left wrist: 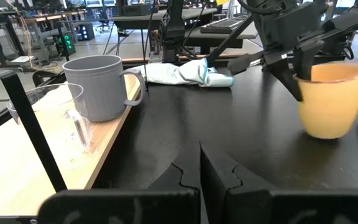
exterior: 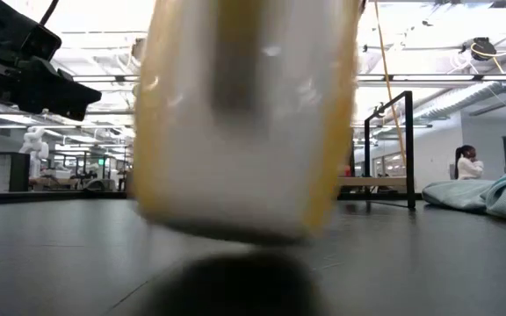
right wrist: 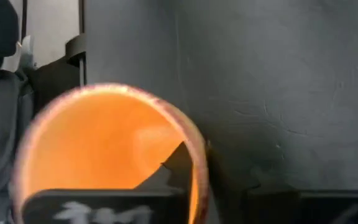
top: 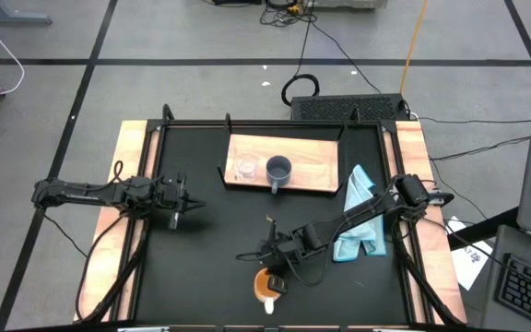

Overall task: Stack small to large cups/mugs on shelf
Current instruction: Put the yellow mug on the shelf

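Observation:
The orange mug with a white handle is near the table's front edge, upright, with my right gripper shut on its rim. It fills the low view and shows in the left wrist view. The clear glass cup and the blue-grey mug stand upright side by side on the light-wood shelf at the back. My left gripper is shut and empty, left of centre, above the table. My right gripper holds the orange mug by its rim, on the side away from the handle. One finger is inside the mug and the other is outside. The fingers slant down from the table's far right. The mug hangs upright, seemingly just clear of the table.
A light-blue cloth lies crumpled at the right, between the shelf and the right arm's base. A black frame borders the table. A person sits far off in the room. The black tabletop lies between mug and shelf.

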